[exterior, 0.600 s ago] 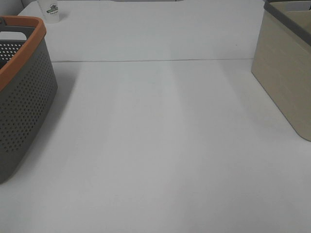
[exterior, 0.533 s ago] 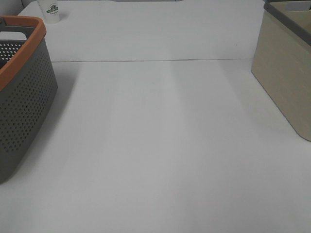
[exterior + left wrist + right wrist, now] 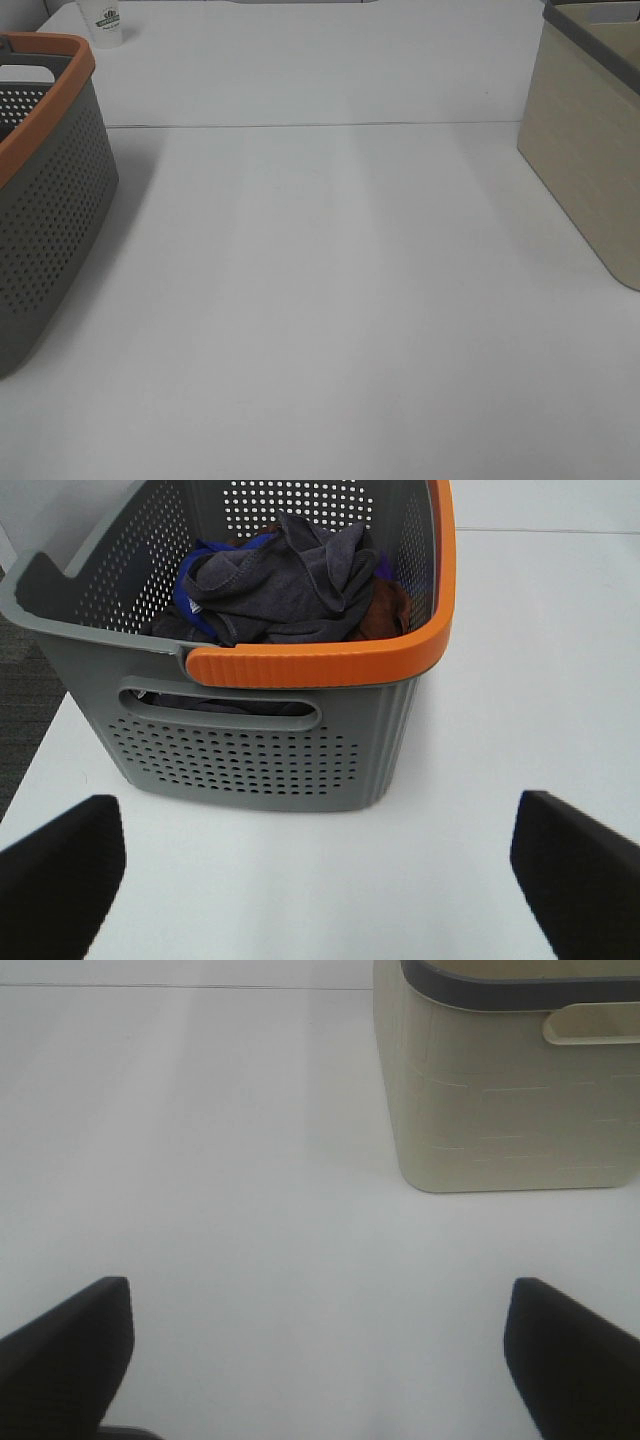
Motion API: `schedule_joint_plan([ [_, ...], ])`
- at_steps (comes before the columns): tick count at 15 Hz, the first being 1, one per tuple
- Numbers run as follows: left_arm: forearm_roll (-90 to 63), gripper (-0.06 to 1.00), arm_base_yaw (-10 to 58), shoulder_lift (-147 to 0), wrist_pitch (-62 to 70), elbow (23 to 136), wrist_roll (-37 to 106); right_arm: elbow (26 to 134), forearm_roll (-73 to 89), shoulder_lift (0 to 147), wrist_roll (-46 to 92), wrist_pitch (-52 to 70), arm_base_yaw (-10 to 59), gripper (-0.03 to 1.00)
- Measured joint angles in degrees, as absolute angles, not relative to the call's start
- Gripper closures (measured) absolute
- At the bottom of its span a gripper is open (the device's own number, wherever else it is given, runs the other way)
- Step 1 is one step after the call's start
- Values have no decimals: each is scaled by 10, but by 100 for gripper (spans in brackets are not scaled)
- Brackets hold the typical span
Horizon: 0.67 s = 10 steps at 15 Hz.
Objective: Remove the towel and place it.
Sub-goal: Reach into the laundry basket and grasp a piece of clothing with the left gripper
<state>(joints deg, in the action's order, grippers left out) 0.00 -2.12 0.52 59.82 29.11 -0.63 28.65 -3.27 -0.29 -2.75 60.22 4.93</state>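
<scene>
Pincers: two, one per arm.
Left pincer: released, two dark fingers spread wide, nothing between them, held over the bare bench.
Right pincer: released as well, two dark fingers set wide apart, gripping nothing, also over bare bench.
Baskets: two, both standing upright on the bench, well apart, at opposite sides.
Grey basket: one, perforated walls, orange rim, slot handle in the near wall; straight ahead of the left pincer, beyond its fingertips and not touching them.
Beige basket: one, smooth ribbed walls, dark grey rim, slot handle; ahead of the right pincer and clear of both fingers, inside hidden from view.
Towel: one, dark charcoal-grey, crumpled in a heap inside the grey basket, on top of the pile; ahead of the left pincer, well apart from it, below the orange rim.
Other cloths: at least two in the same basket, a blue cloth at one edge of the towel and a rust-brown cloth by the right-hand wall, both partly buried; exact count impossible to tell.
Cup: one, white with a dark print, upright at the far edge of the bench, beyond the grey basket.
</scene>
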Motion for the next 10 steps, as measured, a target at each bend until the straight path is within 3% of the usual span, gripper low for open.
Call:
schedule_joint_plan([
  [10,0,-4,-21,5,598,291,-6,286,-33,-3,-28,602,49,0],
])
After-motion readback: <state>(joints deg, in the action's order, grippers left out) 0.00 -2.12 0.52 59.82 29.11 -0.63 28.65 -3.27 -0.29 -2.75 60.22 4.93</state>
